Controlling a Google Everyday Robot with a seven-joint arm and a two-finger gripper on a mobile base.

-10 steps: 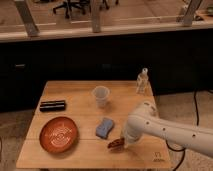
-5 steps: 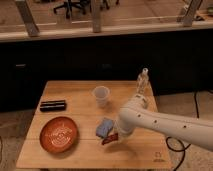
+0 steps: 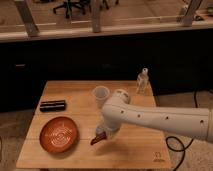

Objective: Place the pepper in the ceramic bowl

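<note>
A light wooden table (image 3: 140,146) stands on a brownish floor before a long dark wall topped by a pale ledge. Above the ledge rise slanted metal posts (image 3: 26,17), and the wheeled foot of an office chair (image 3: 70,6) shows behind them. On the floor at 4 o'clock of the table lies a dark cable (image 3: 176,145). On the table there is one of each thing. The ceramic bowl (image 3: 59,134) sits at 8 o'clock, upright and with nothing in it. A flat black bar (image 3: 53,105) lies at 10 o'clock, just beyond the bowl. A translucent plastic cup (image 3: 100,95) stands upright toward 12 o'clock. A clear bottle (image 3: 143,81) stands at 2 o'clock near the far right corner. One white arm (image 3: 160,120) reaches in from the right edge and bends down over the middle of the table. Its gripper (image 3: 100,137) points down and left, narrowed around the pepper (image 3: 95,141). This single dark red pepper hangs tilted at the gripper's tip. It is at 3 o'clock of the bowl, near its rim but apart from it.
</note>
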